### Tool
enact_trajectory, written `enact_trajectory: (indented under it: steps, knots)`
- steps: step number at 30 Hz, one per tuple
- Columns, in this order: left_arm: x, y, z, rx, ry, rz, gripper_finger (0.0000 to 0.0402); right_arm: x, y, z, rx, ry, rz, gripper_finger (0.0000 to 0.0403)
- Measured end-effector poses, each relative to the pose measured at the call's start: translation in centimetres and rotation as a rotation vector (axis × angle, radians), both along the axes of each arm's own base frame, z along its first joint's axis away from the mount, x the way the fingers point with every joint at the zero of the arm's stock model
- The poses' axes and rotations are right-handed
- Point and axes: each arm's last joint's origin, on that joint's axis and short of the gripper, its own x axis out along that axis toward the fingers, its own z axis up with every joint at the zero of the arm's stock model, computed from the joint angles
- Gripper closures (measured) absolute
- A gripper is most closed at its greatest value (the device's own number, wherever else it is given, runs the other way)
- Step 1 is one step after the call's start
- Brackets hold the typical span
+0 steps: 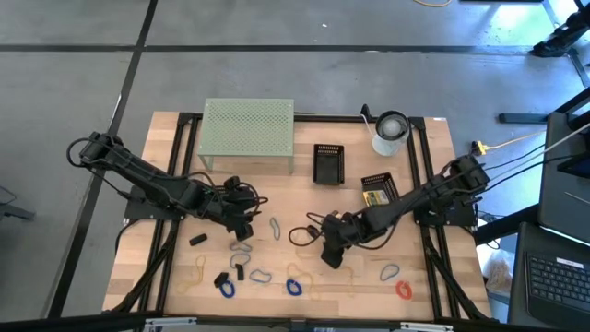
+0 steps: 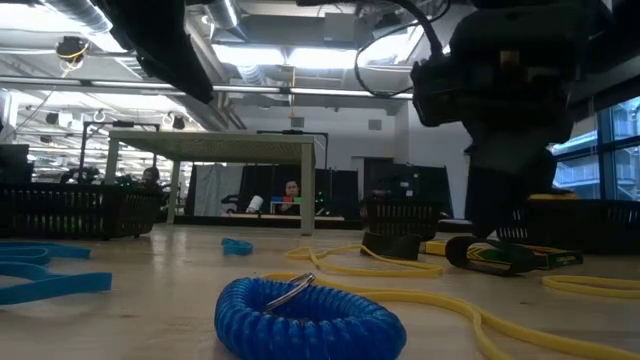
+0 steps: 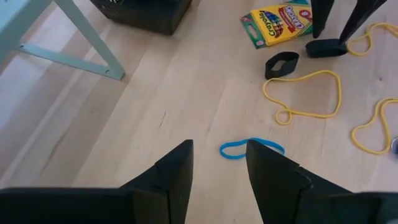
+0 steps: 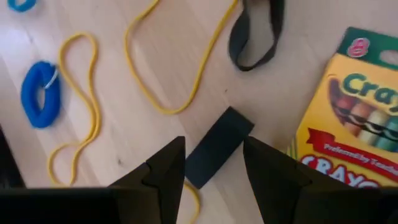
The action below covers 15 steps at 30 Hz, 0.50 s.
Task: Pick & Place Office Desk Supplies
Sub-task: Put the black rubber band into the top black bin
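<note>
The right gripper point(image 4: 211, 165) hangs low over the middle of the counter point(image 1: 175, 138), its fingers point(image 4: 165, 168) parted with nothing between them yet, straddling a flat black clip point(image 4: 217, 149) that lies just beside a crayon box point(image 4: 354, 118) and among yellow rubber bands point(image 4: 81, 106). To take the clip cleanly, it seems best to come straight down with the fingers across its narrow width, low enough to catch so flat a piece, and to keep clear of the band trailing near one end so that it is not dragged up too. The left gripper point(image 3: 217, 168) hovers left of centre, fingers likewise apart and empty, above a blue loop point(image 3: 249, 148). The remaining supplies lie scattered along the near half of the counter: a blue coil point(image 2: 300, 310), more loops point(image 1: 392, 272), small black pieces point(image 1: 197, 240). The wrist view cuts off the crayon box at the frame edge, and the near end of the clip runs under the fingers, so its full length is hidden; whether the fingertips already touch the wood cannot be made out, and from above the gripper covers the clip altogether
</note>
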Motion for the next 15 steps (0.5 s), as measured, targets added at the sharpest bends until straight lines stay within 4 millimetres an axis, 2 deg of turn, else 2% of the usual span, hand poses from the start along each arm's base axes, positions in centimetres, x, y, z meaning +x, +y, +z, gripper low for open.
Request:
enact_trajectory:
  steps: [11,15]
  knots:
    - [-0.1,-0.2,0.0,-0.005,0.005,-0.024,0.0260,0.2,1.5,-1.9,-0.025,-0.007,-0.028,0.0240]
    - [-0.1,-0.2,0.0,-0.005,0.005,-0.024,0.0263,0.1,1.6,-1.9,-0.034,-0.007,-0.008,0.0265]
